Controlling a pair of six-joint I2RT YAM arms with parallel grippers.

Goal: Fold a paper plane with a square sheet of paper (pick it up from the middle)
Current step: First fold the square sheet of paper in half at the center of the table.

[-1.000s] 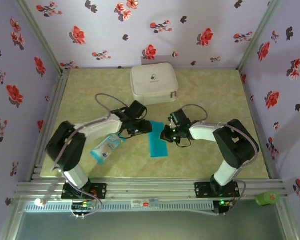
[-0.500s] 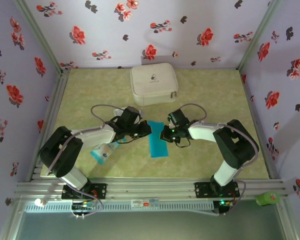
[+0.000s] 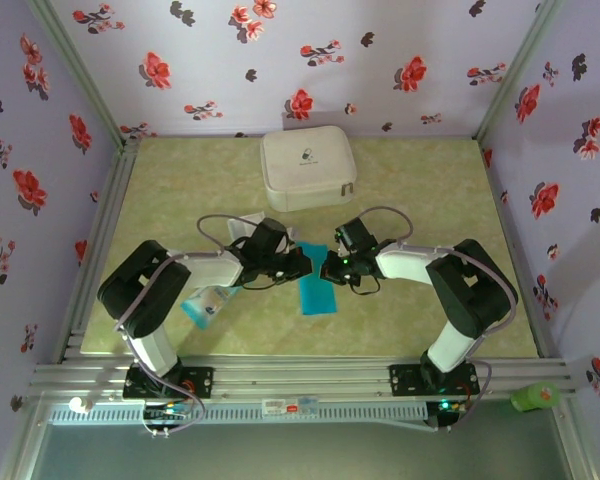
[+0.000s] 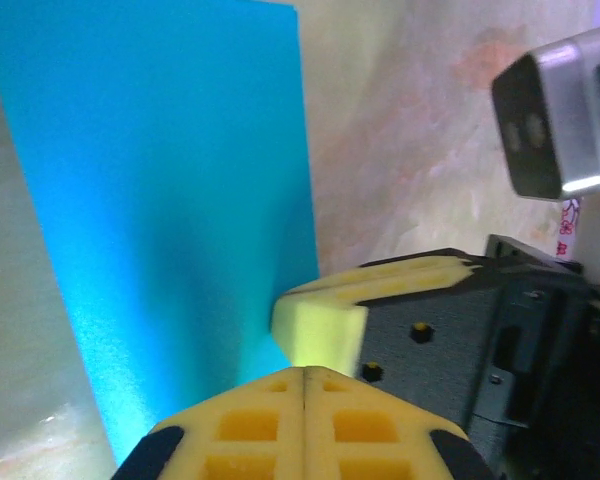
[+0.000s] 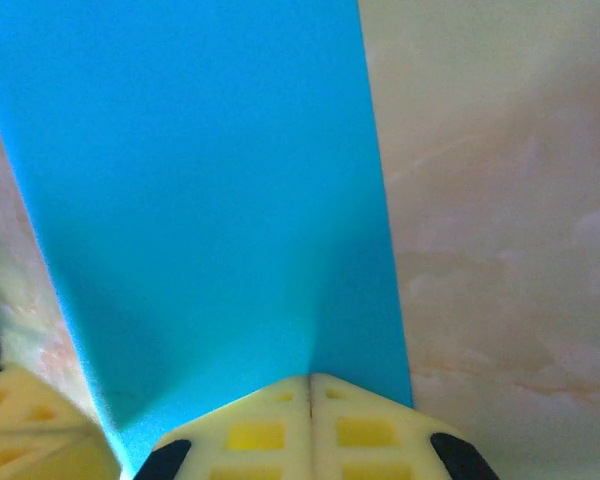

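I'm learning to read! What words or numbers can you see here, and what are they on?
No text here can be read.
White case: a small dark mark on the lid, too small to read.
Pale packet: print blurred.
Sticker on the front rail: too small.
Square sheet of paper: plain, no writing.

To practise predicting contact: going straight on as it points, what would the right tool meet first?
The right tool pinches the blue sheet; beyond that, probably the table, though depth is unclear.

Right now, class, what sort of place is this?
Likely a robot test booth, not a home: flower-papered walls box in a small table, and the left arm and right arm are bolted to an aluminium rail.
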